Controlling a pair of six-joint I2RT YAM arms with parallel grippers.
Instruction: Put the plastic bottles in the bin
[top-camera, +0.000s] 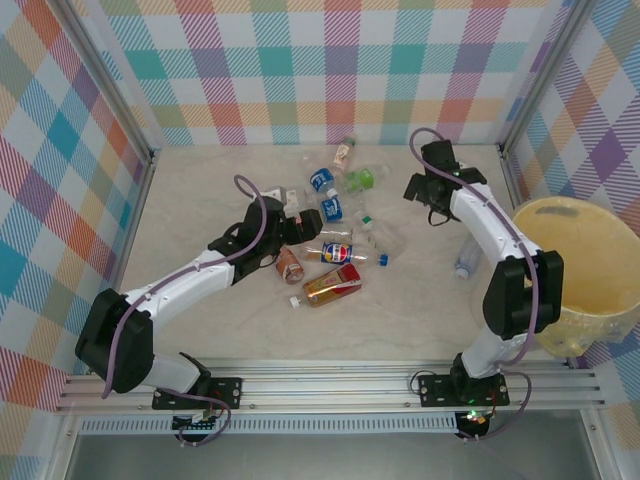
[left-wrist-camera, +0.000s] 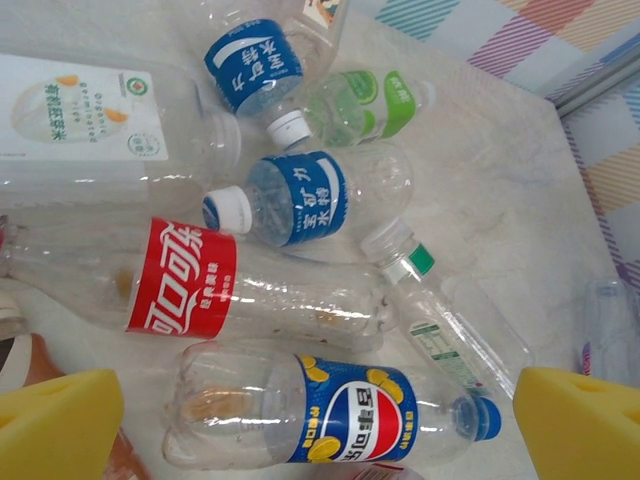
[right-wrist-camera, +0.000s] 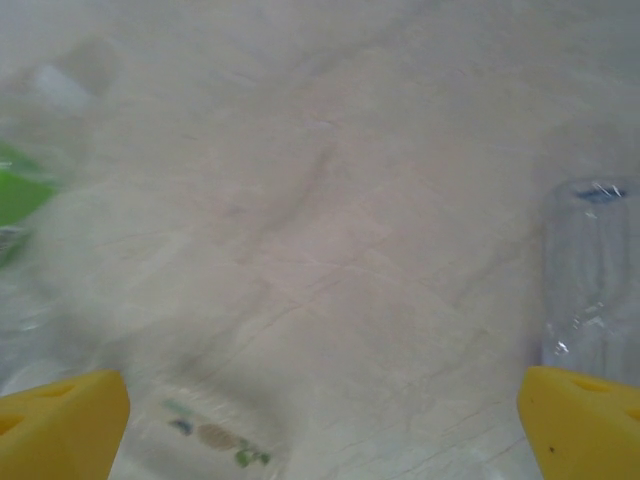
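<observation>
Bottles (top-camera: 337, 252) clustered centrally, bin (top-camera: 600, 325) at right

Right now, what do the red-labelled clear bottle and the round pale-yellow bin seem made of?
Red-labelled clear bottle: thin transparent plastic, glossy; the table shows through its dented walls. Round pale-yellow bin: probably plastic, judging by its smooth, even-coloured walls, though I cannot be sure.

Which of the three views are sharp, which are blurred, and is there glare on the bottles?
Top external view: sharp, evenly lit, soft shadows on the pale marbled table. Left wrist view: crisp, the red-labelled clear plastic bottle readable, small glints on its plastic. Right wrist view: smeared throughout, the clear plastic bottle at its right edge only a hazy outline.
</observation>
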